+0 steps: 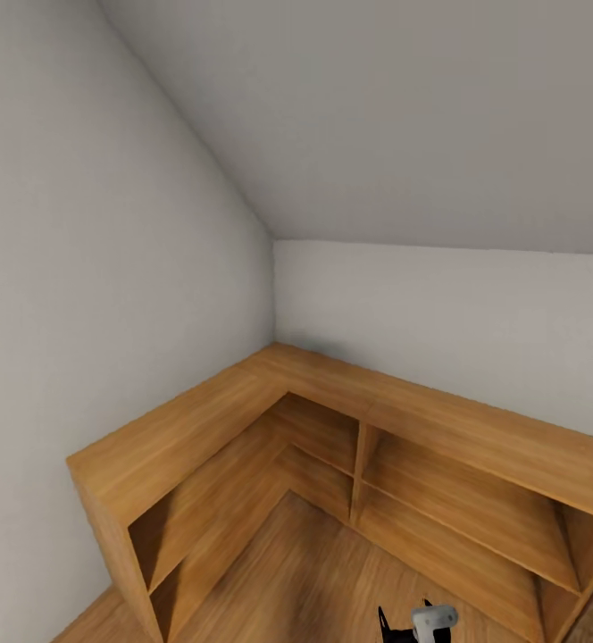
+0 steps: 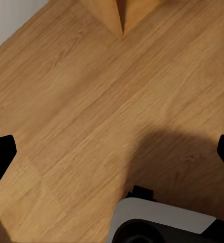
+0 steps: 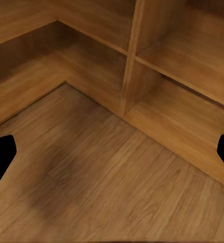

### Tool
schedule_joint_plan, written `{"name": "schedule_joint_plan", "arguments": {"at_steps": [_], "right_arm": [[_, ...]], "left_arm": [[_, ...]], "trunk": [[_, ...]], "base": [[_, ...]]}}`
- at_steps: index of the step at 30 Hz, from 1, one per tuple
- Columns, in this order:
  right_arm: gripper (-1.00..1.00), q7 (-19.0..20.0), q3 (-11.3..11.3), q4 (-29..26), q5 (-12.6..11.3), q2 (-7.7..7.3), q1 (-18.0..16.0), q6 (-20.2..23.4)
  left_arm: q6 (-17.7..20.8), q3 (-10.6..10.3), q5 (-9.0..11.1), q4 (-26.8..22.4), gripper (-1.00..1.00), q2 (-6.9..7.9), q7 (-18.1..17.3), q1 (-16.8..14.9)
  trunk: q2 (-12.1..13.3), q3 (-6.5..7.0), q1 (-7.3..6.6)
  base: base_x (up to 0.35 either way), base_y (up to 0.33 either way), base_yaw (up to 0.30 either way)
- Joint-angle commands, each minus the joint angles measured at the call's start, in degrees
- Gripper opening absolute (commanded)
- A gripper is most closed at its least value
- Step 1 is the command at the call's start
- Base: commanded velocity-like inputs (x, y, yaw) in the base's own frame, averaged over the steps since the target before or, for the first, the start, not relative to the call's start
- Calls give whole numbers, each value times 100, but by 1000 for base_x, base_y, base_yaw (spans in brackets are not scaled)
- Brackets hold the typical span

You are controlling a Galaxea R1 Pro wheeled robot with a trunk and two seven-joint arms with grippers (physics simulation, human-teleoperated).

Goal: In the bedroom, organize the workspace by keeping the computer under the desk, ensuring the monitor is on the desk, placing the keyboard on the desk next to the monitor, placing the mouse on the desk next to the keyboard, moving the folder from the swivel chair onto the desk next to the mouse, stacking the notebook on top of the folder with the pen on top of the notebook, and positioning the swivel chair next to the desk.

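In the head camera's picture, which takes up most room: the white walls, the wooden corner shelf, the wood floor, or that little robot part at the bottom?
1. white walls
2. wooden corner shelf
3. wood floor
4. robot part

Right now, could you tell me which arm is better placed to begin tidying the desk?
Neither, as far as I can judge: no desk item is in sight. Both wrist views show open fingertips over bare wooden floor, and the head view faces a low L-shaped wooden shelf unit.

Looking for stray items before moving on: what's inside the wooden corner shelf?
The shelf's open compartments look bare, just wood boards. The far ends of the right-hand compartments are cut off or shadowed, so those can't be checked.
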Motion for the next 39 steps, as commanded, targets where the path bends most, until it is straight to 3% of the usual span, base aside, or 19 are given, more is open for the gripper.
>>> {"name": "schedule_joint_plan", "arguments": {"at_steps": [1,7,16,39], "right_arm": [[100,-37,47,9,-6,4,-5,-12],[100,-36,47,10,21,2,-5,-12],[100,-36,47,10,328,4,-5,-12],[100,-36,47,15,361,4,-5,-12]], "left_arm": [[-12,-49,53,-11,100,5,38,2],[-14,-49,53,-11,100,4,38,2],[-14,-49,53,-11,100,4,38,2],[-14,-40,62,-11,100,4,38,2]], "trunk": [[-5,-4,1],[-5,8,1],[-5,28,1],[-5,81,1]], "base": [[12,3,-297],[7,2,-297],[234,78,-297],[284,113,-297]]}}
